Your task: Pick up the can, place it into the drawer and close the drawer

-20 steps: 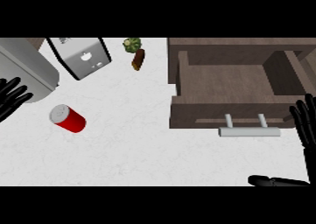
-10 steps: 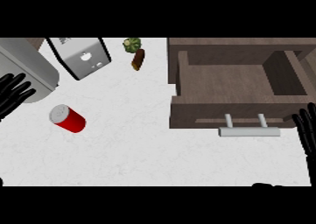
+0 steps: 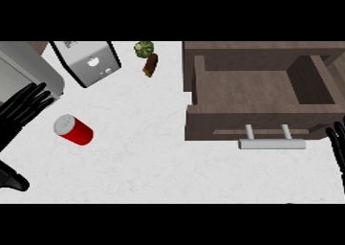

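Can (image 3: 74, 129) stood upright, just right of my left hand (image 3: 21, 111); fingers spread, nothing held.

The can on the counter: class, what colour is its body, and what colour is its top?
The can has a red body and a grey top, seen in the head view.

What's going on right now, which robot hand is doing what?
Left robot hand open, just left of the red can. Right robot hand open by the drawer, which stands open. Nothing blocking.

Red can (image 3: 74, 130) stands upright — brown drawer (image 3: 259, 95) open.
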Controlling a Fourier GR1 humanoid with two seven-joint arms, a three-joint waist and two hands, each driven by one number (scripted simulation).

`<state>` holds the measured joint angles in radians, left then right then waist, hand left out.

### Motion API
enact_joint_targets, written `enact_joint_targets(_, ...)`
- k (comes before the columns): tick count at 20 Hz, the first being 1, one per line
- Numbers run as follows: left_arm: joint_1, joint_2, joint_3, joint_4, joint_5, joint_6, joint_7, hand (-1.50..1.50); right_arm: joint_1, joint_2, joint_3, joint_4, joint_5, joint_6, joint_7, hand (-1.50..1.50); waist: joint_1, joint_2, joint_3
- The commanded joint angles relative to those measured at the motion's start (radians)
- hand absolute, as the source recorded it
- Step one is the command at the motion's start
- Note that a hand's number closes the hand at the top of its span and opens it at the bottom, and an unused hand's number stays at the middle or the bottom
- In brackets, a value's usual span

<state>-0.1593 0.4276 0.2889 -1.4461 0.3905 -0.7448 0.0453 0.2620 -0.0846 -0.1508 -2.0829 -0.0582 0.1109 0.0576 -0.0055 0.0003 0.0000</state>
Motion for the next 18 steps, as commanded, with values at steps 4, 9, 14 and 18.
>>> enact_joint_targets(4, -0.043, -0.041, -0.007, 0.145, -0.170, 0.003, -0.167, -1.50, 0.107, 0.030, 0.001, -0.030, -0.003, 0.061, -0.065, -1.50, -0.005, 0.000, 0.000)
enact_joint_targets(9, -0.074, -0.048, -0.003, 0.229, -0.227, 0.034, -0.224, -1.50, 0.065, 0.034, -0.021, -0.015, 0.006, 0.055, -0.048, -1.50, -0.002, 0.000, 0.000)
enact_joint_targets(14, -0.089, -0.029, -0.011, 0.363, -0.325, 0.028, -0.369, -1.50, -0.046, -0.003, -0.061, 0.036, -0.006, 0.051, 0.013, -1.50, 0.000, 0.000, 0.000)
enact_joint_targets(18, -0.140, 0.001, -0.015, 0.539, -0.406, 0.035, -0.511, -1.50, 0.068, 0.034, -0.043, 0.022, -0.001, 0.102, -0.087, -1.50, -0.006, 0.001, -0.001)
